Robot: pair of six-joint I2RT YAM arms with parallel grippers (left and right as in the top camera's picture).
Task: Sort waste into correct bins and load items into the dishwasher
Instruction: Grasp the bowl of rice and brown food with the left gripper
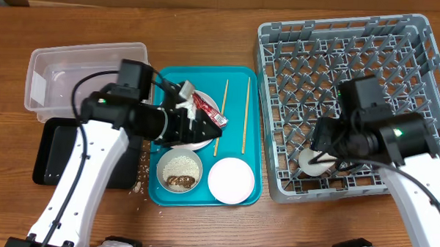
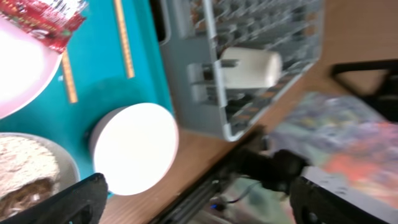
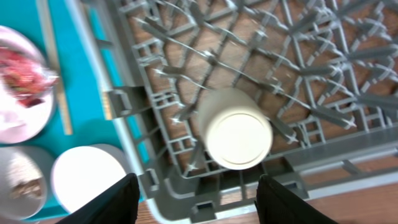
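The red-and-silver wrapper (image 1: 208, 108) lies on the round white plate (image 1: 197, 141) on the teal tray (image 1: 240, 73). My left gripper (image 1: 204, 123) is open and empty over the plate, beside the wrapper (image 2: 43, 18). Two chopsticks (image 1: 221, 116) (image 1: 246, 113) lie on the tray. A bowl of rice with a brown lump (image 1: 179, 171) and an upturned white bowl (image 1: 231, 180) sit at the tray's front. The white cup (image 1: 314, 162) lies in the grey dish rack (image 1: 369, 55). My right gripper (image 3: 196, 199) is open just above the cup (image 3: 239, 130), not touching it.
The clear tub (image 1: 82, 67) stands at the back left, with the black tray (image 1: 54, 154) in front of it. Loose rice grains (image 1: 141, 168) lie on the table between the black tray and the teal tray. The rack fills the right side.
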